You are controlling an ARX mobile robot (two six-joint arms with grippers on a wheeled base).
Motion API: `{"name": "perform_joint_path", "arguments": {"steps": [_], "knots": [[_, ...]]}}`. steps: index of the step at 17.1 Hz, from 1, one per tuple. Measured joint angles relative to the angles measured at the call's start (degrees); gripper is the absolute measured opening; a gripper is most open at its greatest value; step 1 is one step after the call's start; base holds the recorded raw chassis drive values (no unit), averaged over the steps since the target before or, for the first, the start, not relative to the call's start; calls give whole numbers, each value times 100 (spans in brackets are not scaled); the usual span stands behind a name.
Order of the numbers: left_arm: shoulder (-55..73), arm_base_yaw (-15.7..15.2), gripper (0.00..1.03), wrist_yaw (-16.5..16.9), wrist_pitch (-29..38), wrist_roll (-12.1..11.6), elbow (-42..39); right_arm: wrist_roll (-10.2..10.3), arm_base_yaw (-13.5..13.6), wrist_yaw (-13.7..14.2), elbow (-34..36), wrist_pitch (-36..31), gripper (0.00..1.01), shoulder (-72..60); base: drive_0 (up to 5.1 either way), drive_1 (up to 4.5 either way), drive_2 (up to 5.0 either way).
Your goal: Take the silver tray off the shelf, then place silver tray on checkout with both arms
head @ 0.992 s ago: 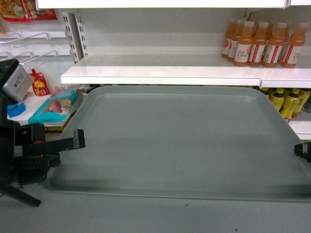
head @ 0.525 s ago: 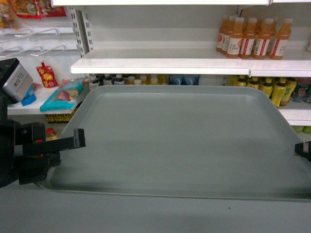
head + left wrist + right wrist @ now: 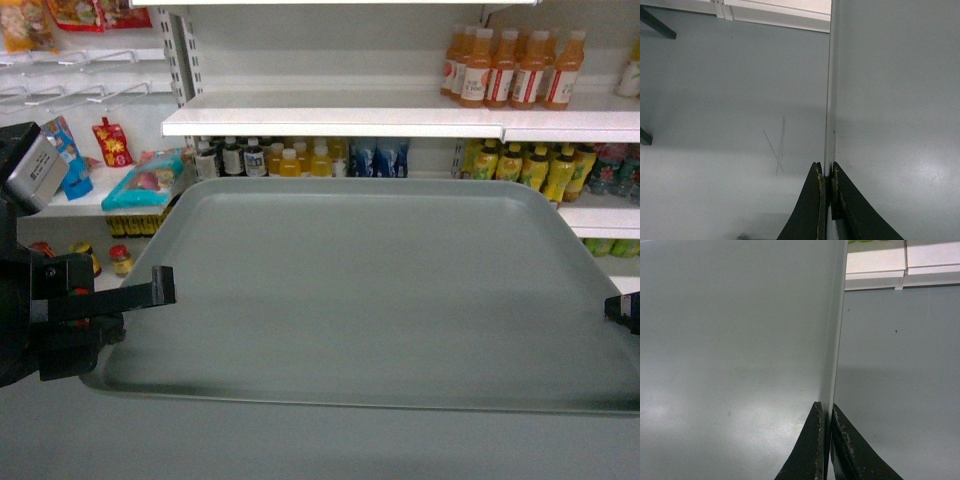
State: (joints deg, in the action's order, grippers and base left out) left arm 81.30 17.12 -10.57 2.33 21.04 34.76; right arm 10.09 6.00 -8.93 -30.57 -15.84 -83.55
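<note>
Two black grippers carry the silver tray between them, and it fills most of the head view, held level in the air in front of the store shelving with its long side running left to right. Its matte grey-green surface is bare, with a low raised rim and rounded corners, and grey floor shows below its near edge. Behind it, the white shelf spans the background at a higher level, apart from the tray's far rim; a row of orange juice bottles stands on its right part, and smaller bottles with yellow, blue and dark labels line the level beneath it. On the left, a lower white board holds a turquoise packet, with red snack bags hanging nearby. The left gripper comes in from the left edge and clamps the tray's left rim; in the left wrist view its two black fingers are pinched tight on the thin rim, the tray face to one side and floor to the other. The right gripper is only partly visible at the right edge of the head view, but the right wrist view shows its fingers closed in the same way on the tray's right rim.
</note>
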Motion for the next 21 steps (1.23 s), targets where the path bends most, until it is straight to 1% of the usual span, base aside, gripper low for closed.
{"name": "perform_joint_path", "arguments": {"steps": [21], "knots": [[-9,2,3,-13,-15,4,-2,35,0,-9,0,7,2,2,2,-425,428]]}}
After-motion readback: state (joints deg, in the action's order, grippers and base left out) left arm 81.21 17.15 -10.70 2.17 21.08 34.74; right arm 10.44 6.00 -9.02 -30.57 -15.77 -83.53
